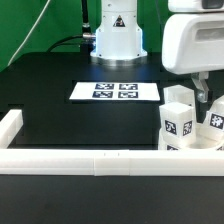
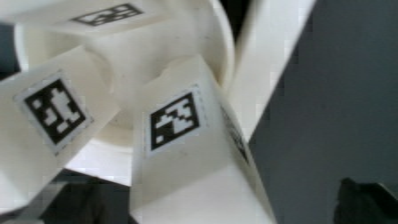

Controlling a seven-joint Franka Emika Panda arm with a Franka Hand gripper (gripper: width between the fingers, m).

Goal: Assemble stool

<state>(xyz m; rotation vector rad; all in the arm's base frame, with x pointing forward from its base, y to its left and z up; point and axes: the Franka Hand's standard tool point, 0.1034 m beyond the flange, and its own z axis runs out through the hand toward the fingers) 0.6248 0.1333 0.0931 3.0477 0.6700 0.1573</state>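
Observation:
Three white blocky stool legs with square tags stand upright at the exterior view's right, one nearer [image 1: 178,120] and one at the edge [image 1: 213,128]. They rise from a white part [image 1: 190,147] behind the rail, which may be the seat; I cannot tell. My gripper [image 1: 203,100] hangs just above and behind them. In the wrist view a tagged leg [image 2: 178,125] fills the space between my fingers, with a second tagged leg [image 2: 54,105] beside it. My gripper [image 2: 222,205] is open: a dark gap shows between the leg and one finger [image 2: 365,200].
The marker board [image 1: 115,91] lies mid-table in front of the robot base [image 1: 117,40]. A long white border rail [image 1: 95,160] runs along the front, with a corner piece [image 1: 12,128] at the exterior view's left.

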